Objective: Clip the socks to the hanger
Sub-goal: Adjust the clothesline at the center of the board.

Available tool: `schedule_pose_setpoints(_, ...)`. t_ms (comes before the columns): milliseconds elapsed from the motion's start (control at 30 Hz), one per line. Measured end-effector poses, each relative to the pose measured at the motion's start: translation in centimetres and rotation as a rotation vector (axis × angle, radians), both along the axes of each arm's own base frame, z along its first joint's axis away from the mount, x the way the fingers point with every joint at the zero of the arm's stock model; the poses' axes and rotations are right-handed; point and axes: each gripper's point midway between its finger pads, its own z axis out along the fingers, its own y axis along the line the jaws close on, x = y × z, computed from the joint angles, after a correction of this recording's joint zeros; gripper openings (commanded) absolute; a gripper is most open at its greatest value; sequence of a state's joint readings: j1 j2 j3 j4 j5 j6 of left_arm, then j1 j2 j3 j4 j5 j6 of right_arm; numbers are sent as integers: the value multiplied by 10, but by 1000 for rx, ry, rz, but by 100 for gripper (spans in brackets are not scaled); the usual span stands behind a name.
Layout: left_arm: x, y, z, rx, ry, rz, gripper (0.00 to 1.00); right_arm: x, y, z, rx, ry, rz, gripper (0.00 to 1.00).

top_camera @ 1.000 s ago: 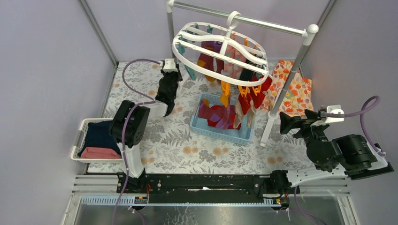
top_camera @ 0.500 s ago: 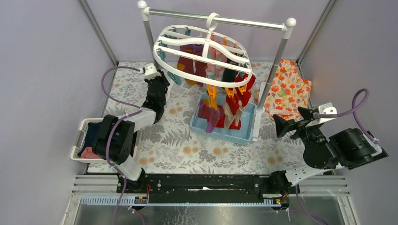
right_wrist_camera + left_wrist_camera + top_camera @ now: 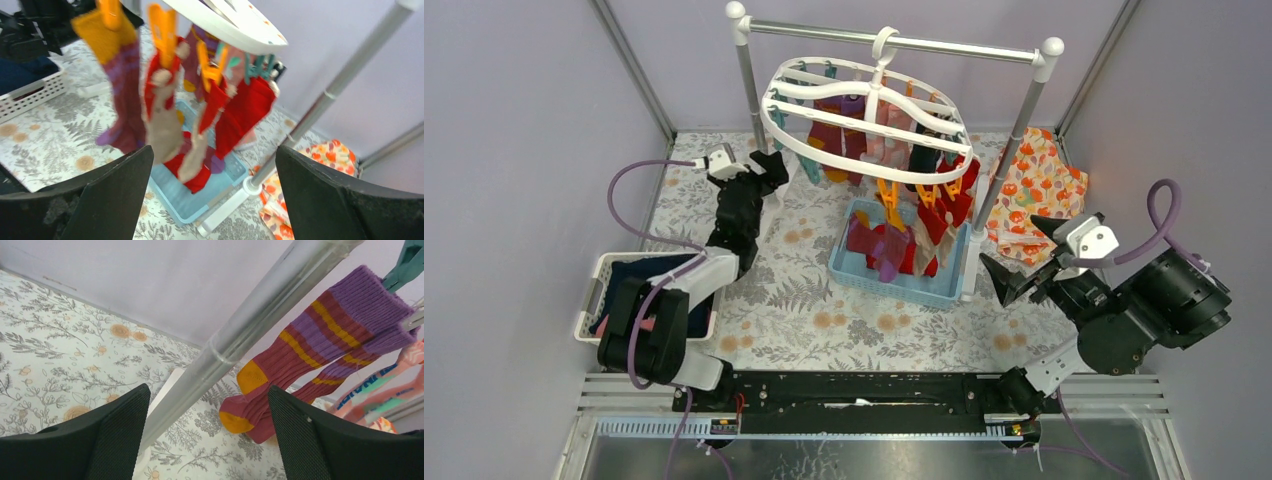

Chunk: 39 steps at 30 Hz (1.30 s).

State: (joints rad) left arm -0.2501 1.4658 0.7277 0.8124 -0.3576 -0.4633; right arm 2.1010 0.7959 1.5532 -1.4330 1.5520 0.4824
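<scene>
Left gripper (image 3: pixel 767 167): fingers spread wide, nothing held; near the left rear pole (image 3: pixel 235 340) of the metal rack, pointed at it.
Right gripper (image 3: pixel 212 155): spread wide too, empty; well right of the blue basket (image 3: pixel 894 285), facing the hanging socks.
Hanger (image 3: pixel 871 100): white oval frame hooked on the rack's top bar, above the basket.
Clipped socks (image 3: pixel 944 205): red, maroon and beige ones dangle from orange clips (image 3: pixel 161 22) on the near side; a purple and maroon striped pair (image 3: pixel 310 345) hangs from a teal clip at the far left.
Loose socks (image 3: pixel 884 245): small red and purple heap in the basket, not yet clipped.
Risk 1: left fingers are close to the pole, so a forward move could knock it and set rack and hanger rocking, which makes any clip hard to hit.
Risk 2: right arm must pass under the dangling socks to reach the basket; brushing them could pull 1 out of its clip.
Risk 3: heap is tangled, so 1 grab may lift 2 socks.
Free clips: cannot tell which are empty; right wrist view is blurred.
</scene>
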Motion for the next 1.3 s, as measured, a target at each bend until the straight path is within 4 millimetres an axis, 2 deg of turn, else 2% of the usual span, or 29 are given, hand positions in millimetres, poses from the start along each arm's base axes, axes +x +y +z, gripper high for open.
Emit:
schedule_pose_setpoints(133,-20,0,1,-28,-4,-57,98,-19,24,23,-42,-28,133,100)
schedule_pose_setpoints(267,-42,-1,16,-54,-33,-132,99,-43,43,64,-27,-24,323,100)
schedule_pose_setpoints(367,-54,-7,31,-63,-66,-198,99,-55,50,108,7,-2,427,100)
schedule_pose_setpoints(467,-66,-14,42,-65,-86,-263,99,-68,56,125,-8,-21,519,100)
schedule_pose_setpoints(633,-81,-25,48,-65,-91,-341,99,-87,66,138,-44,-63,581,100)
schedule_pose_setpoints(700,-85,-28,49,-63,-87,-364,99,-87,66,139,-30,-49,585,100)
schedule_pose_setpoints(800,-92,-33,51,-63,-83,-397,99,-92,68,131,-35,-57,599,100)
schedule_pose_setpoints(867,-98,-36,56,-65,-91,-423,99,-105,77,122,-1,-60,653,100)
schedule_pose_setpoints(900,-101,-37,58,-64,-95,-433,99,-105,78,121,18,-81,659,100)
schedule_pose_setpoints(967,-108,-39,62,-61,-98,-455,99,-108,83,148,100,-114,641,100)
schedule_pose_setpoints(1033,-115,-42,65,-57,-98,-481,99,-117,91,193,256,-149,596,100)
schedule_pose_setpoints(1100,-122,-44,68,-52,-100,-502,99,-127,97,227,377,-215,514,100)
schedule_pose_setpoints(1200,-129,-48,74,-46,-101,-537,99,-121,111,249,417,-362,252,100)
schedule_pose_setpoints(1300,-132,-54,76,-44,-77,-572,99,-104,130,252,352,-466,19,100)
